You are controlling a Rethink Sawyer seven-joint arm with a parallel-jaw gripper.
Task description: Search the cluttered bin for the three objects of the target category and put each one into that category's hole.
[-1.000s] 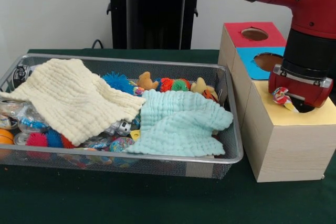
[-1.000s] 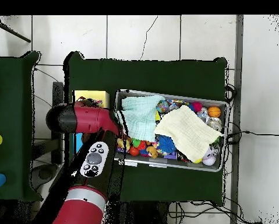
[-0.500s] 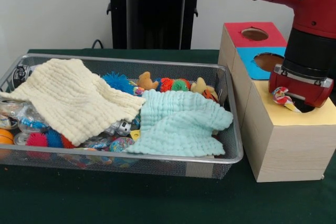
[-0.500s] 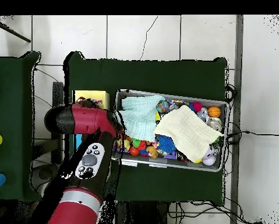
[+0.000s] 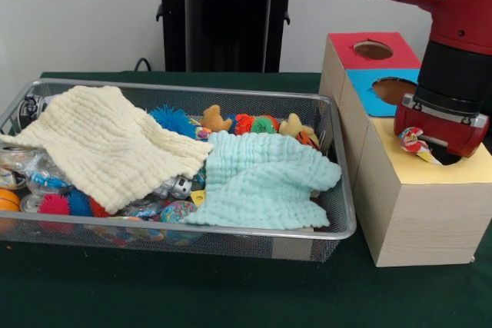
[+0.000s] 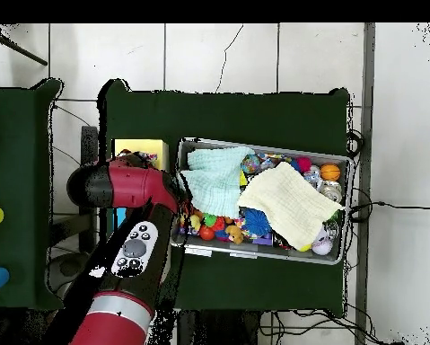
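Note:
The wire mesh bin (image 5: 231,230) stands on the green table and is full of small toys; it also shows in the overhead view (image 6: 254,255). My gripper (image 5: 438,147) is low over the dark round hole (image 5: 444,160) of the yellow-faced box (image 5: 469,173). A small white fabric piece with coloured dots (image 5: 413,144) bunches at the gripper's left lower edge, its tail reaching the hole's rim. The red wrist housing hides how the gripper stands on it. No other dotted fabric piece shows in the bin. In the overhead view the arm (image 6: 128,184) covers the gripper.
A cream waffle cloth (image 5: 108,144) and a mint waffle cloth (image 5: 261,178) lie over the toys in the bin. The blue-faced box (image 5: 377,94) and the red-faced box (image 5: 369,51) stand behind the yellow one. The robot's black pedestal (image 5: 227,17) is at the back.
The arm's upper part has shifted slightly, to the right in the front view. The gripper and the dotted fabric piece stay at the yellow box's hole.

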